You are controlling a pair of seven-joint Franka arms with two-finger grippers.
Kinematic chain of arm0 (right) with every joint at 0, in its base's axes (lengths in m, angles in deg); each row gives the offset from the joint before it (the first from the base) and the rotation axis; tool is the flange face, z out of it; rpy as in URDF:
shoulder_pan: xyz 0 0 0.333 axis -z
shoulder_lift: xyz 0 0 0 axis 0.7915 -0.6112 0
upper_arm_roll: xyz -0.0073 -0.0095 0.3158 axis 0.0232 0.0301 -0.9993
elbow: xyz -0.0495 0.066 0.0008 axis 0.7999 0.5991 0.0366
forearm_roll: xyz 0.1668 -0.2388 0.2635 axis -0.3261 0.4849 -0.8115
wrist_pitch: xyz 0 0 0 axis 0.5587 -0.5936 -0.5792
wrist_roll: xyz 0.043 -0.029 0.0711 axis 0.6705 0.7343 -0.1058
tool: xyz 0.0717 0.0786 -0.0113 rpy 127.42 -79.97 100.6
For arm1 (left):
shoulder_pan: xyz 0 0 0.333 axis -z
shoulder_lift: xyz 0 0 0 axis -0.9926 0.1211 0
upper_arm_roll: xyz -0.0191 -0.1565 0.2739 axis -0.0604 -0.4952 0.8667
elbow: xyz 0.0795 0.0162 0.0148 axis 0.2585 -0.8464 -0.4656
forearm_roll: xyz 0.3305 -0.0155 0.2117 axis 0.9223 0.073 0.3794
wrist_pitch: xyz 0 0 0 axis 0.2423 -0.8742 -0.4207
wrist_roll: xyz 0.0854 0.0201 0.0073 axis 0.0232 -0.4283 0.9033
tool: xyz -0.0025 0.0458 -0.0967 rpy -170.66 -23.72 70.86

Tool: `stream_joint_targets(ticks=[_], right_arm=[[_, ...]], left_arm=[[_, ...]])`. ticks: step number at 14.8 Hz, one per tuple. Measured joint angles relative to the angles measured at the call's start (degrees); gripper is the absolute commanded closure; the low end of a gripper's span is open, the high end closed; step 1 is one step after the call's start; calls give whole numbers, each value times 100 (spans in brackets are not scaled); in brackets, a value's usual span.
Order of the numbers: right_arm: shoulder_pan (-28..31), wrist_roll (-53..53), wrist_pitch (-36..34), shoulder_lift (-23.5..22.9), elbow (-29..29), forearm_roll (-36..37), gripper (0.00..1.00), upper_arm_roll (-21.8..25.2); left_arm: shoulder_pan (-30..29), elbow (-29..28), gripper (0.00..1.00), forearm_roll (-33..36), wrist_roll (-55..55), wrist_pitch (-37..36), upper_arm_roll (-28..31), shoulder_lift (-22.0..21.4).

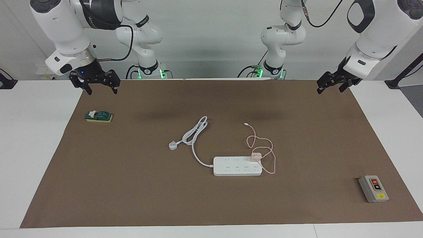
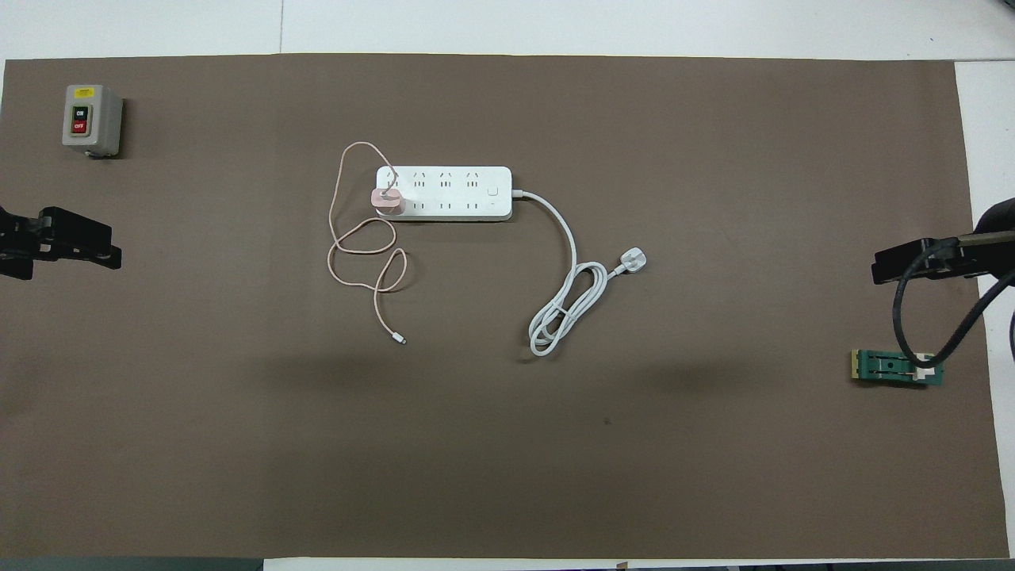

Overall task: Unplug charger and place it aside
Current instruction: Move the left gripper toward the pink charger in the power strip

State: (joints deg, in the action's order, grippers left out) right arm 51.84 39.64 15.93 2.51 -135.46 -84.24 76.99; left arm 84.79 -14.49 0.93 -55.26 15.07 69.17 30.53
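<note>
Facing view: left pincer (image 1: 332,85) seemingly open, empty.

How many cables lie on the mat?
2. The pink charger cable loops beside the strip, toward the left arm's end. The white strip cord lies coiled toward the right arm's end.

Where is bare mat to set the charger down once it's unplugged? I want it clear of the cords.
Bare mat lies between the power strip and the green switch. It is crowded beside the charger, where its pink cable loops.
</note>
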Motion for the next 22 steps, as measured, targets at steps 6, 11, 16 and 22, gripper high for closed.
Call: stream_joint_targets(ticks=[6,11,16,22], right_arm=[[0,0,0,0,0,0,0,0],[0,0,0,0,0,0,0,0],[0,0,0,0,0,0,0,0],[0,0,0,0,0,0,0,0]], left_arm=[[0,0,0,0,-241,5,1,0],[-1,-2,0,0,-317,12,58,1],[24,-33,0,0,806,122,20,5],[454,-65,0,100,3124,389,-16,366]])
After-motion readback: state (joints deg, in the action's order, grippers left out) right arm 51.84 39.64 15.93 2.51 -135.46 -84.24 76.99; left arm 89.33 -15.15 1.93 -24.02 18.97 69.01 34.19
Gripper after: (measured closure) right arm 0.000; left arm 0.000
